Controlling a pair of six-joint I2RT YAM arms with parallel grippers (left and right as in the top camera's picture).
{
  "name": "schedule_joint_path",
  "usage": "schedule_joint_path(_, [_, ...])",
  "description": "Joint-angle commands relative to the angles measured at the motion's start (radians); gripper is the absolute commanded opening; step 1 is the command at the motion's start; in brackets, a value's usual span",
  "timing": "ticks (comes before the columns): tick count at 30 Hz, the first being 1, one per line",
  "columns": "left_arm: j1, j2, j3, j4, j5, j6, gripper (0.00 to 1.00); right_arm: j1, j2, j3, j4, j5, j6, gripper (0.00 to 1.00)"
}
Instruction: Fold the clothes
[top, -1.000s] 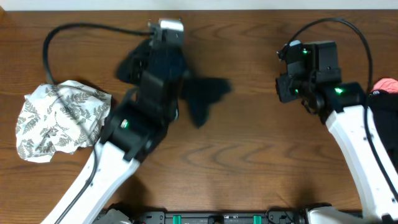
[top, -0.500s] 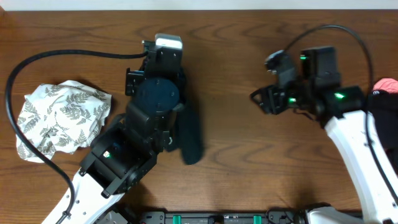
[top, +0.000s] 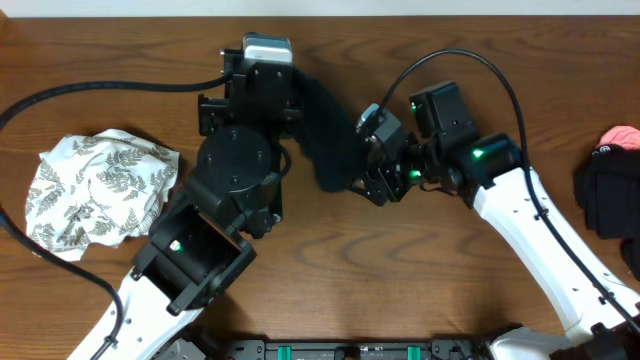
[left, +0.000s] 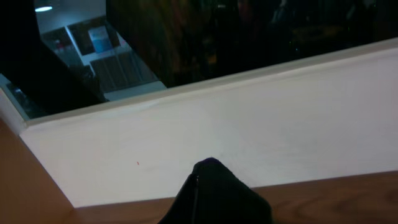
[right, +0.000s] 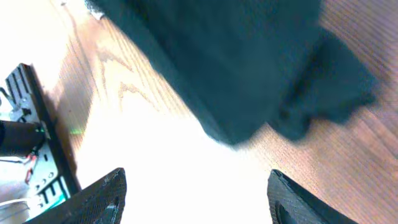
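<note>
The black shirt (top: 328, 135) hangs bunched from the left gripper (top: 287, 88), clamped on its upper end, its long axis running toward the right gripper (right: 196, 179) (the only free one), whose 2 jaws stand apart just short of its loose lower edge.

No words or numbers can be read in any view. The black shirt (top: 328, 140) is plain, with no print on it. The dark cloth (top: 600, 195) at the right edge of the table has a tiny white mark near its top. It may be letters, but it is too small to read. In the left wrist view, a small pale blue panel (left: 98, 38) shows far back in the room. It is too blurry to tell if anything is written on it.
</note>
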Motion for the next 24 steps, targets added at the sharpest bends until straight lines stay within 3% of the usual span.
schedule_joint_path(1, [-0.001, 0.01, 0.031, 0.042, -0.019, 0.033, 0.06, 0.044, 0.001, -0.005, 0.02, 0.063, -0.014, 0.71])
schedule_joint_path(10, [-0.001, 0.03, 0.031, 0.155, -0.025, 0.119, 0.06, 0.144, 0.034, -0.006, 0.091, 0.101, 0.017, 0.73])
schedule_joint_path(16, [-0.001, 0.053, 0.031, 0.241, -0.126, 0.186, 0.06, 0.167, 0.034, -0.006, 0.091, 0.1, 0.019, 0.73])
schedule_joint_path(24, [-0.001, 0.078, 0.031, 0.301, -0.229, 0.188, 0.06, 0.171, 0.034, -0.006, 0.092, 0.097, 0.019, 0.73])
